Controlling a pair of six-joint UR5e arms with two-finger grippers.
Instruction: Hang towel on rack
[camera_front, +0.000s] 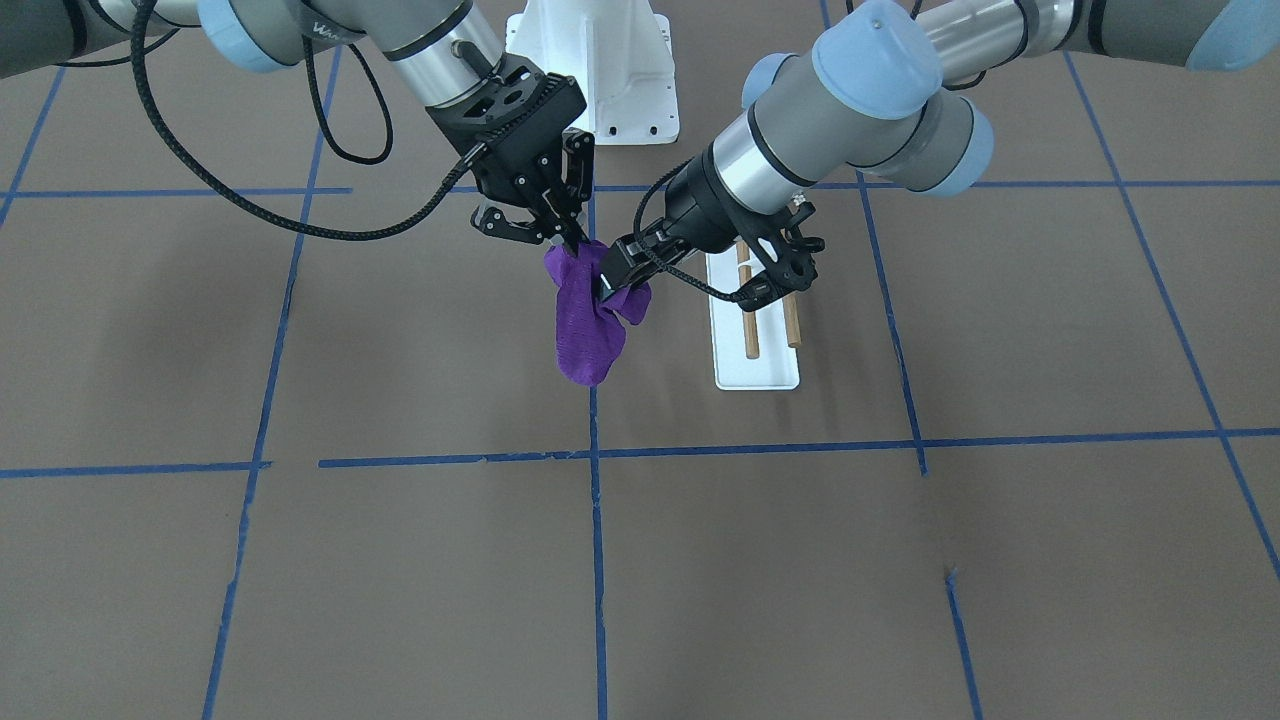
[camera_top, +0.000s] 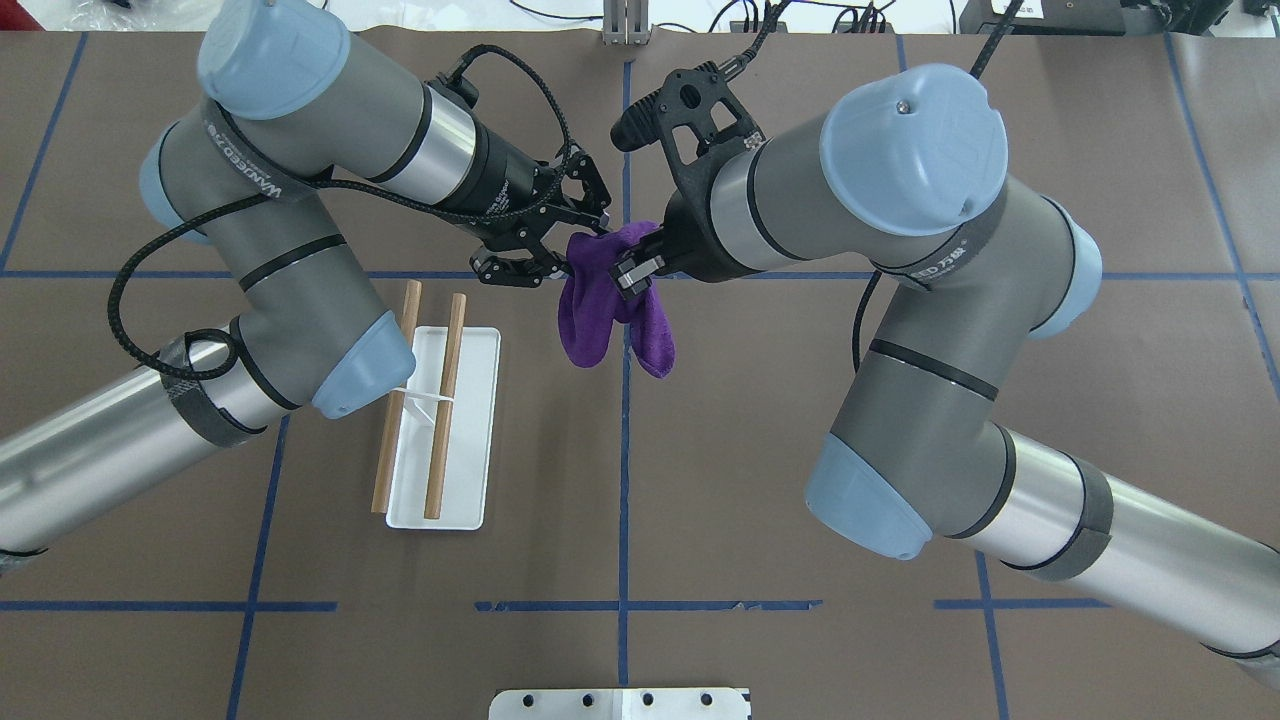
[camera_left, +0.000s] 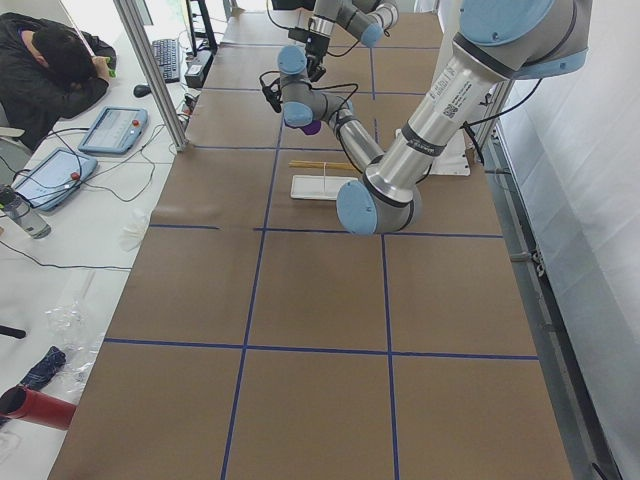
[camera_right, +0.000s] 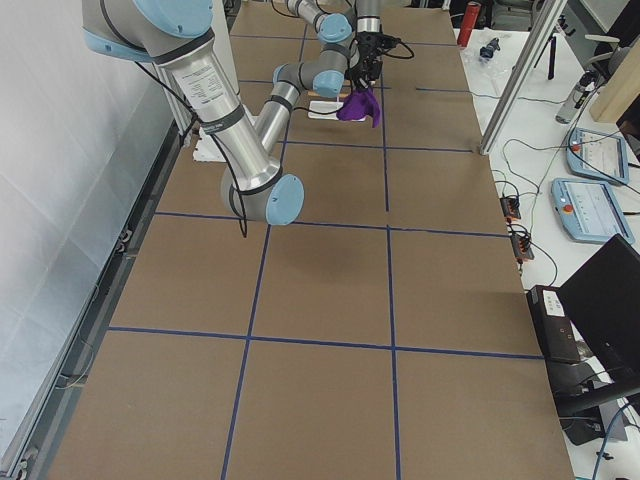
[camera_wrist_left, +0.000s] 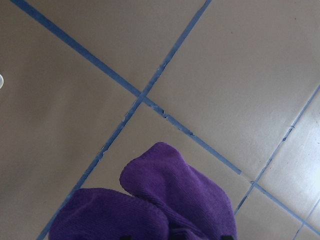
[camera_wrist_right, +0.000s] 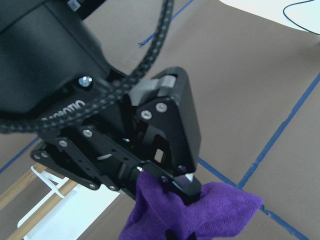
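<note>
Brown bench with a blue tape grid. The left arm bends right over the rack, its elbow covering part of the rack's left rod. The right arm comes in well to the rack's right. The rack sits flat on the bench: white base, two parallel wooden rods lying lengthwise above it.

The purple towel is off to the rack's right, level with the rack's far end and apart from it, not on the rods. It's bunched and hangs down in two lobes from the pinch point. The low end hangs clear of the bench.

The left tool is closing on the towel's upper edge on the rack side. The right tool is clamped on the towel just beyond, on the side away from the rack. The two tools are nearly touching.
</note>
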